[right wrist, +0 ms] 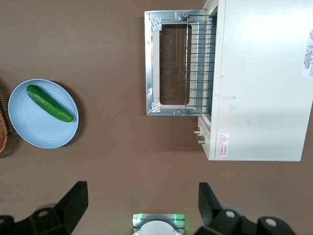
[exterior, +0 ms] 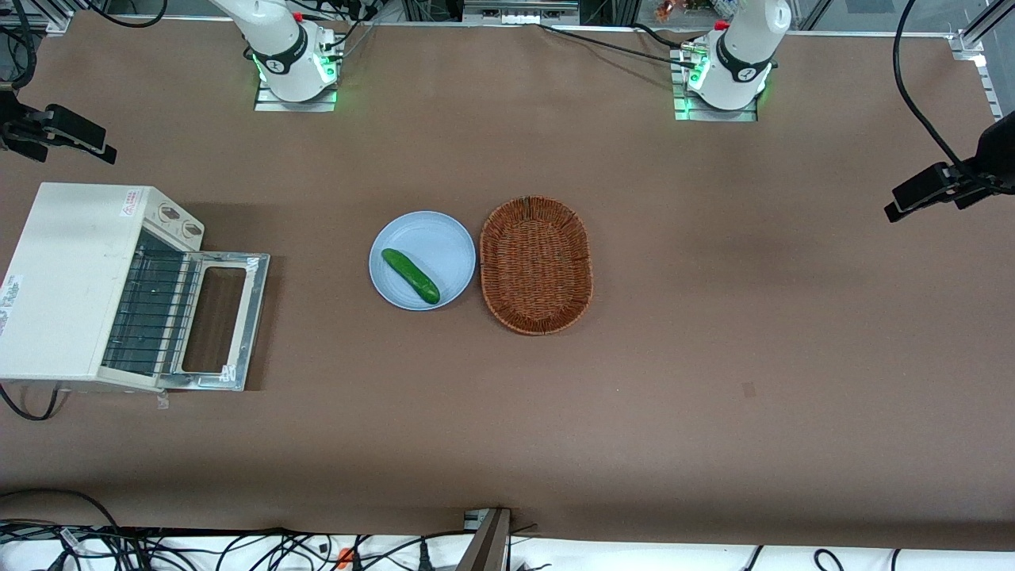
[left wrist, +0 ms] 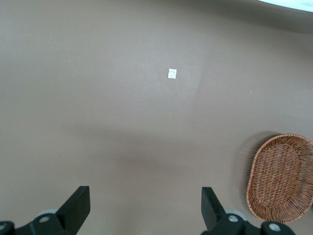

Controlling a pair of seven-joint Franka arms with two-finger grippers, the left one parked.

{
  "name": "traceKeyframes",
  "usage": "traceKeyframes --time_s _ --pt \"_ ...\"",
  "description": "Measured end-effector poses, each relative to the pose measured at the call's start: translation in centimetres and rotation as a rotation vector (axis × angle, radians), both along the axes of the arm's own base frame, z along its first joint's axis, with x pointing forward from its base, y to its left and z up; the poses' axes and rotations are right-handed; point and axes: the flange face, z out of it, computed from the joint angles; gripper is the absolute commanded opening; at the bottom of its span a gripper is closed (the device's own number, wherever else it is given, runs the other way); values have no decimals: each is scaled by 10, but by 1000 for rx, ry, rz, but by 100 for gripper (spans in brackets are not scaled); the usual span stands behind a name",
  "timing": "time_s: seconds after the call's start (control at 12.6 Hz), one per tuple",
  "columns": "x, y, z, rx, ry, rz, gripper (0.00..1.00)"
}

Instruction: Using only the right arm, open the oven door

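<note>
The cream-white toaster oven stands toward the working arm's end of the table. Its oven door lies folded down flat on the table in front of it, and the wire rack inside shows. Both also show in the right wrist view, the oven and the door. My right arm's gripper is open and empty, high above the table. In the front view the gripper hangs nearer to the camera than the oven, apart from it.
A light blue plate with a green cucumber sits mid-table, beside a wicker basket. They show in the right wrist view too, the plate and the cucumber. The working arm's base is farther back.
</note>
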Motion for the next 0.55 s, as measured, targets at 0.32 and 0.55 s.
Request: traceKeyframes --time_s 0.32,0.55 --pt "1 -4 0 -34 -6 -2 100" --pt "2 -4 -1 -38 -5 -1 100"
